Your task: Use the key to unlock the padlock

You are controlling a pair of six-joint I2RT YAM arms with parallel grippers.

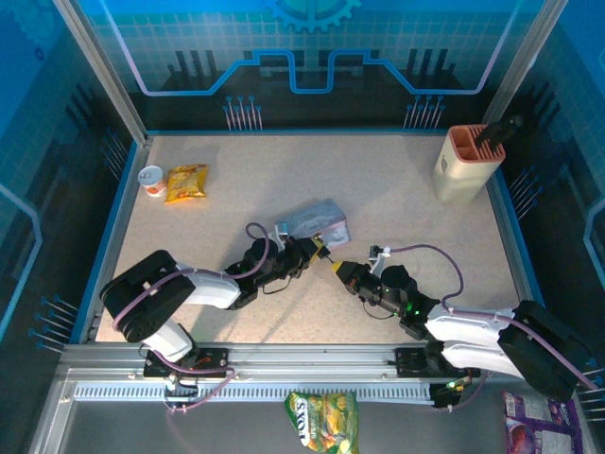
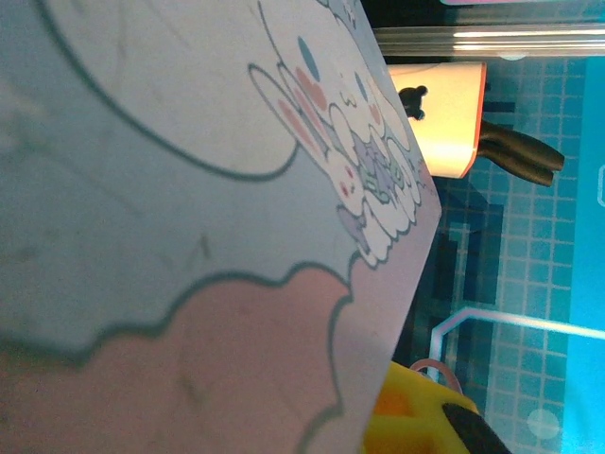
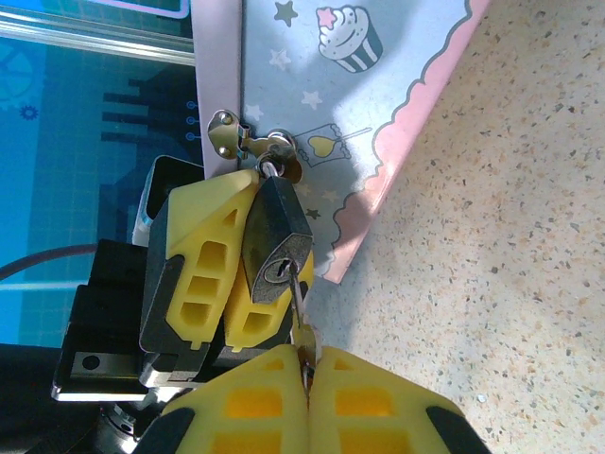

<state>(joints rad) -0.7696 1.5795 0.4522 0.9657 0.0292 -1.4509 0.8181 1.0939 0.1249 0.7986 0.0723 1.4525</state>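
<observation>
A beige speckled counter (image 1: 397, 199), blue-rimmed, sits inside translucent blue wall panels (image 1: 312, 47) printed with grid and circuit lines at far, left and right. Aluminium posts (image 1: 99, 66) rise at the far corners; an aluminium rail (image 1: 312, 359) runs along the near edge.

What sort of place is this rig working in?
Probably a lab or demo robot cell: a speckled table boxed in by aluminium rails and blue printed panels, with staged props like a snack bag.
</observation>
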